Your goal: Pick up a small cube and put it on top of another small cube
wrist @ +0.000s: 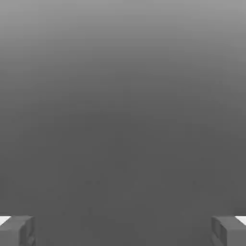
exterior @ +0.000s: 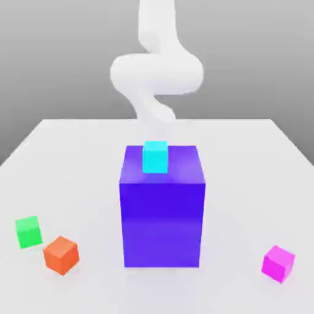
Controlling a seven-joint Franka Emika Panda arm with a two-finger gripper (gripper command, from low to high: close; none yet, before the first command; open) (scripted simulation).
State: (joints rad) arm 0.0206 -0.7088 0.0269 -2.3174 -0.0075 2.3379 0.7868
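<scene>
Likely hazard: arm (exterior: pixel 156 73) behind big blue-violet block (exterior: pixel 162 205), so low reach toward small magenta cube (exterior: pixel 278 264) could clip block or knock cyan cube (exterior: pixel 155 156) off its top. Magenta cube on table (exterior: pixel 245 178), well apart from block, toward exterior view's right, near front edge. Gripper (wrist: pixel 123 230) wide open, nothing held.

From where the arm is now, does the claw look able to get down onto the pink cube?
Probably yes: the pink cube sits alone on the table, clear of the tall blue block, and the claw is open.
</scene>
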